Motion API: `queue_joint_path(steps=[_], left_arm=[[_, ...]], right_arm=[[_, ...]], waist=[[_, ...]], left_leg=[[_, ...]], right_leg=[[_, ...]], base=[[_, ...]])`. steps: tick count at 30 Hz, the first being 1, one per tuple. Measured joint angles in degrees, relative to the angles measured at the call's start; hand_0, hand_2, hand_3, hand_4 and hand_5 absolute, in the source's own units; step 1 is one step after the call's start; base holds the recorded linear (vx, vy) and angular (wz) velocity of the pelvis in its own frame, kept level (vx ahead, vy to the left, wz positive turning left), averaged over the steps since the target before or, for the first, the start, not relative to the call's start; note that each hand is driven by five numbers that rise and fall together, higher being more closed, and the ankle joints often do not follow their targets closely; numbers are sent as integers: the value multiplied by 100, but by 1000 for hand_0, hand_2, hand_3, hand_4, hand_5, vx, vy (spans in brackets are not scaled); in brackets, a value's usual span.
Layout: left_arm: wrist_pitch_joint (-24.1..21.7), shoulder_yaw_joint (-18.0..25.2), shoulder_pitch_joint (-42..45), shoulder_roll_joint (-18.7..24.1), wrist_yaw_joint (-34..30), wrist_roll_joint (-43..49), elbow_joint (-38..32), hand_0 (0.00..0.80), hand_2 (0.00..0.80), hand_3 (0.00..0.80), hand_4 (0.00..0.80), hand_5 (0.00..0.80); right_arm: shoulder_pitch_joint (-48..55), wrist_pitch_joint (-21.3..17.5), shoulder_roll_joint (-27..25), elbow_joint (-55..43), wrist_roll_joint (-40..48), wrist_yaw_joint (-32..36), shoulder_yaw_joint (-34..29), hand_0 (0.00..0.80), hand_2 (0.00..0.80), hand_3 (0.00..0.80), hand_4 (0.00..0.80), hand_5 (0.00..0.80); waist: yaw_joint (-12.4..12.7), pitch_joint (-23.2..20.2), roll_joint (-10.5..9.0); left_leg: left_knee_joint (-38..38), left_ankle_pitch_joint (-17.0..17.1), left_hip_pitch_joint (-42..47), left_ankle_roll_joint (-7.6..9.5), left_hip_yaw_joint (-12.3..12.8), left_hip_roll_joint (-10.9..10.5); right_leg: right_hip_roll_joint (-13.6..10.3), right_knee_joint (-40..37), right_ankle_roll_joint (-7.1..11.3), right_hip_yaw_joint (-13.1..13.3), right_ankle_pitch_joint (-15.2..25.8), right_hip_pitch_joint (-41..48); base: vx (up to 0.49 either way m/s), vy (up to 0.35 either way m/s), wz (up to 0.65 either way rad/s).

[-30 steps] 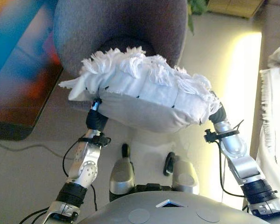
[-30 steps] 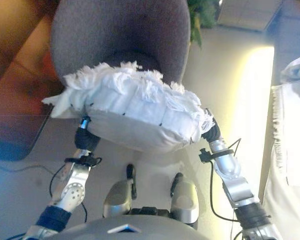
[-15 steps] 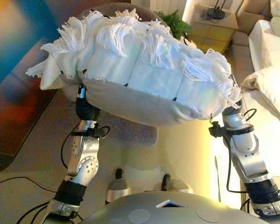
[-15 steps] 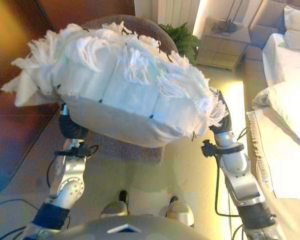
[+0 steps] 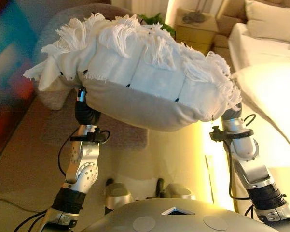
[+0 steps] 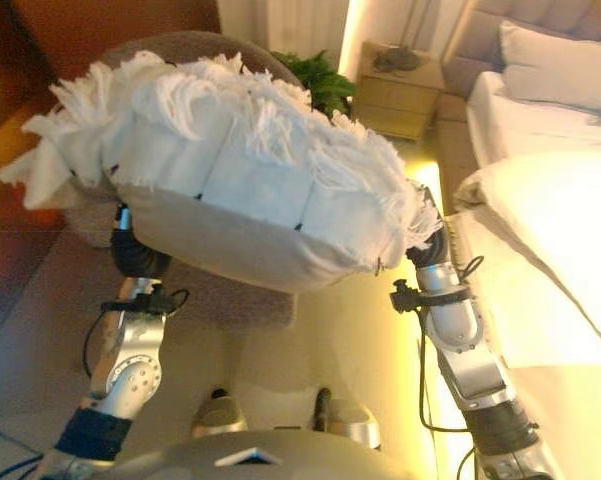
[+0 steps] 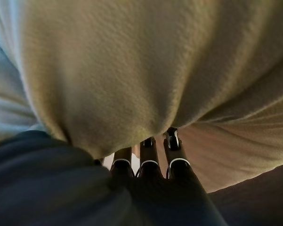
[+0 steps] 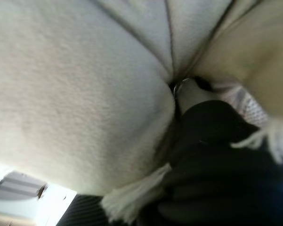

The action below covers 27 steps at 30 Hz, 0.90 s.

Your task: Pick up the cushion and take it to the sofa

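Observation:
The cushion (image 5: 145, 82) is white with a fringed top and a plain grey-white underside. It is held up in the air between both hands, clear of the floor. My left hand (image 5: 83, 112) is under its left end; in the left wrist view its fingers (image 7: 146, 157) lie straight against the cushion's underside. My right hand (image 5: 230, 115) is at the cushion's right end; in the right wrist view its dark cover (image 8: 212, 141) and a grey finger show, pressed into the fabric.
A grey round armchair (image 6: 180, 45) stands behind the cushion. A white-covered sofa or bed (image 5: 265, 72) with a pillow (image 5: 272, 19) runs along the right. A wooden nightstand (image 5: 195, 26) and a green plant (image 6: 320, 80) stand at the back.
The cushion has risen off the armchair and stays between both hands. The whole picture has shifted: the camera has swung up and right, bringing the white sofa or bed into view.

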Motion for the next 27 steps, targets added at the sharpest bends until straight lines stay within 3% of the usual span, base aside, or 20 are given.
queue_joint_path(steps=[2, 3, 4, 5, 6, 7, 9, 11, 14, 15, 17, 18, 20, 21, 23, 24, 25, 27], left_arm=[[27, -90, 2, -28, 1, 3, 19, 800, 800, 800, 800, 800], [34, -94, -15, -39, 5, 5, 16, 800, 800, 800, 800, 800], [45, -64, 4, 35, 61, -1, 34, 800, 800, 800, 800, 800], [67, -73, 13, 70, 141, 0, 32, 800, 800, 800, 800, 800], [74, -80, -26, 13, 204, 4, 93, 800, 800, 800, 800, 800], [77, -111, -21, -39, 262, 9, 101, 800, 800, 800, 800, 800], [73, -139, 12, -127, 341, 13, 99, 800, 800, 800, 800, 800], [66, -141, 18, -146, 423, 13, 102, 800, 800, 800, 800, 800], [-59, -94, 20, -131, 459, 13, 102, 800, 800, 800, 800, 800], [-114, -95, 21, -90, 459, 12, 106, 800, 800, 800, 800, 800], [-156, -103, -49, -4, 459, 13, 109, 800, 800, 800, 800, 800], [-158, -109, -83, 5, 464, 13, 109, 800, 800, 800, 800, 800], [-115, -111, -174, 38, 547, 11, 174, 800, 800, 800, 800, 800], [-115, -121, -174, 19, 556, 14, 172, 800, 800, 800, 800, 800], [-118, -115, -344, -4, 556, 78, 171, 800, 800, 800, 800, 800], [-113, -102, -476, -12, 555, 139, 170, 800, 800, 800, 800, 800], [-89, -92, -532, -26, 556, 139, 169, 800, 800, 800, 800, 800], [-16, -52, -547, 26, 536, 136, 161, 800, 800, 800, 800, 800]], right_arm=[[-36, -14, -78, -4, -2, -55, -2, 800, 800, 800, 800, 800], [-114, 4, -96, 38, -7, -120, 33, 800, 800, 800, 800, 800], [-113, 41, -67, 67, -34, -153, 153, 800, 800, 800, 800, 800], [-62, 66, -40, 69, -56, -185, 250, 800, 800, 800, 800, 800], [-87, 75, 4, 140, -64, -200, 286, 800, 800, 800, 800, 800], [-87, 95, 101, 244, -64, -239, 288, 800, 800, 800, 800, 800], [-126, 112, 27, 344, -66, -239, 299, 800, 800, 800, 800, 800], [-275, 201, -3, 465, -74, -237, 351, 800, 800, 800, 800, 800], [-310, 234, 1, 474, -74, -212, 420, 800, 800, 800, 800, 800], [-290, 235, 23, 471, -75, -213, 452, 800, 800, 800, 800, 800], [-286, 234, -27, 393, -73, -197, 424, 800, 800, 800, 800, 800], [-325, 232, -72, 346, -68, -206, 417, 800, 800, 800, 800, 800], [-330, 235, -45, 321, -48, -203, 361, 800, 800, 800, 800, 800], [-333, 235, -44, 320, -41, -199, 341, 800, 800, 800, 800, 800], [-306, 236, 9, 241, -40, -232, 286, 800, 800, 800, 800, 800], [-293, 239, 35, 173, -56, -275, 240, 800, 800, 800, 800, 800], [-296, 248, 87, 165, -63, -345, 236, 800, 800, 800, 800, 800], [-269, 277, 239, 149, -126, -468, 238, 800, 800, 800, 800, 800]], waist=[[-41, 61, 188], [139, 165, 299], [247, 183, 304], [232, 195, 262], [229, 336, 343], [276, 387, 393], [461, 425, 349], [635, 475, 462], [855, 475, 565], [893, 480, 454], [872, 430, 163], [828, 410, 70], [614, 401, -126], [656, 375, -167], [656, 305, -304], [647, 317, -333], [606, 318, -333], [574, 323, -265]], left_leg=[[-172, -509, -81, -5, -151, -726], [-457, -414, 26, 105, -260, -859], [-401, -426, 10, 63, -113, -832], [-259, -452, -32, -11, -148, -875], [209, -507, -166, -68, -223, -847], [720, -589, -517, -169, -287, -876], [-20, -534, -924, -113, -345, -1181], [-863, -345, -1130, 14, -348, -1234], [-1087, -318, -1298, 23, -93, -994], [-939, -167, -1338, 4, 50, -965], [-339, -76, -1464, 113, 573, -1016], [-215, -72, -1460, 210, 821, -1062], [-127, -270, -1275, 514, 804, -1440], [-77, -433, -1150, 671, 847, -1547], [-140, -518, -1044, 806, 632, -1831], [-258, -436, -962, 1038, 446, -1944], [-447, -369, -805, 1120, 283, -2011], [-874, -212, -407, 1013, -144, -2051]], right_leg=[[-62, 24, 60, 185, 49, -222], [39, 406, 80, 213, -55, -364], [63, 1346, 142, 170, -518, -535], [69, 1188, 67, 120, -935, -137], [187, 616, -242, 151, -861, 228], [267, 250, -282, 296, -707, 445], [260, -52, -285, 469, -552, 522], [413, -253, -292, 573, -556, 763], [639, -146, -342, 645, -907, 1055], [557, 5, -305, 646, -1127, 1104], [225, 63, -121, 616, -1422, 1198], [100, 378, 125, 444, -1549, 1243], [-162, 2088, 703, 277, -1732, 1051], [-240, 2660, 855, 208, -1653, 1044], [-210, 3583, 1139, 179, -1002, 931], [-66, 3879, 1227, 237, -912, 876], [84, 4013, 1189, 282, -936, 831], [361, 3828, 1047, 377, -1146, 688]], base=[[281, -5, -61], [362, 32, -93], [431, 45, -71], [479, 42, -7], [526, 36, 47], [514, 27, 45], [509, 41, 30], [587, 88, 14], [647, 167, -16], [734, 233, -23], [758, 224, -21], [689, 130, 6], [664, 66, 30], [725, 48, 5], [693, 56, 27], [565, 54, 76], [504, 49, 75], [472, 40, 91]])
